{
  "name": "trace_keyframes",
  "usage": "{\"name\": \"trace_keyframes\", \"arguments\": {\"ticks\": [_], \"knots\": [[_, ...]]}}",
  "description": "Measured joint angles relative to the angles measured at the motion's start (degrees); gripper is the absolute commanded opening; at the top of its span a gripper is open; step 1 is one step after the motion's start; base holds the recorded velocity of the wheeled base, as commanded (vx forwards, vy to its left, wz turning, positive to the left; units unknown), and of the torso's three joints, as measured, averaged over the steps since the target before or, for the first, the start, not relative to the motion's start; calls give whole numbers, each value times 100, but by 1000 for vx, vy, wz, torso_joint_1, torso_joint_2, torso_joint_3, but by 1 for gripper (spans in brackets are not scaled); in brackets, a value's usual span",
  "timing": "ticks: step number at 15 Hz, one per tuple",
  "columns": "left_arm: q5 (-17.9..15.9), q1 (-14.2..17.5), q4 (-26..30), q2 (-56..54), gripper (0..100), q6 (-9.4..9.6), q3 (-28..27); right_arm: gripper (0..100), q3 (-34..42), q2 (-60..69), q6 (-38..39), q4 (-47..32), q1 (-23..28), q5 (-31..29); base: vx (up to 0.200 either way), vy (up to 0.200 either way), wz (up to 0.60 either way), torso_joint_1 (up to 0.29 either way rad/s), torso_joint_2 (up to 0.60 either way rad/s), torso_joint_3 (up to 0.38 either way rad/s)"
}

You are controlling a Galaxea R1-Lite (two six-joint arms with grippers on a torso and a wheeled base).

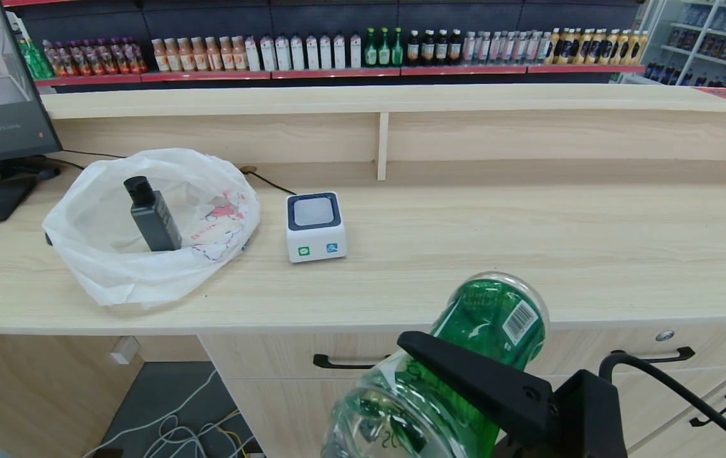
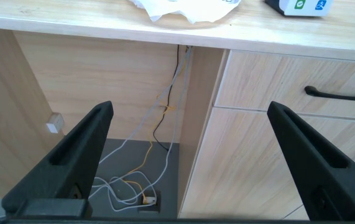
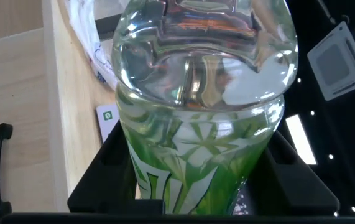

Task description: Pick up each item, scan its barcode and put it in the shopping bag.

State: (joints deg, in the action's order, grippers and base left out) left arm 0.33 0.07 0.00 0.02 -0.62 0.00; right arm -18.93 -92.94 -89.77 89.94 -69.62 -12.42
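Wooden counter point(image 1: 528, 242), head view: a white shopping bag point(image 1: 102, 261) lies open at the robot's left, with a dark bottle point(image 1: 153, 216) standing tilted inside it. A white scanner point(image 1: 315, 226) sits just beside the bag on its right. The right gripper point(image 1: 429, 372) is clamped on a clear bottle point(image 1: 496, 312) with a green label. The bottle is held in the air in front of the counter's near edge, with its barcode point(image 1: 520, 322) facing up.

Left wrist view: the left gripper point(image 2: 189, 112) is released, its fingers point(image 2: 71, 162) spread wide. It is slightly above counter height, facing a drawer handle point(image 2: 339, 94) and loose cables point(image 2: 133, 180) on the floor.

Right wrist view: both jaws press the clear bottle's labelled sides. The counter lies beyond it.
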Motion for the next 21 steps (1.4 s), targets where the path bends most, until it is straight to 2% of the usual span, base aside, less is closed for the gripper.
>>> {"name": "trace_keyframes", "arguments": {"ticks": [7,10,15,18,21], "knots": [[0,-2,0,0,100,-2,0,0,-2,-17,128,0,11,5,0,0,0,0,0,0],[-1,-2,0,0,100,0,0,0,35,-69,686,0,13,0,0,0,0,0,0,0],[-1,0,0,0,100,0,0,0,-457,-439,2157,-4,196,-2,0,0,0,0,0,0],[-1,0,0,0,100,0,0,0,-588,-435,3580,-4,686,105,0,0,0,0,0,0],[-1,0,0,0,100,0,0,0,-555,-205,5110,-4,1403,328,0,0,0,0,0,0]]}}
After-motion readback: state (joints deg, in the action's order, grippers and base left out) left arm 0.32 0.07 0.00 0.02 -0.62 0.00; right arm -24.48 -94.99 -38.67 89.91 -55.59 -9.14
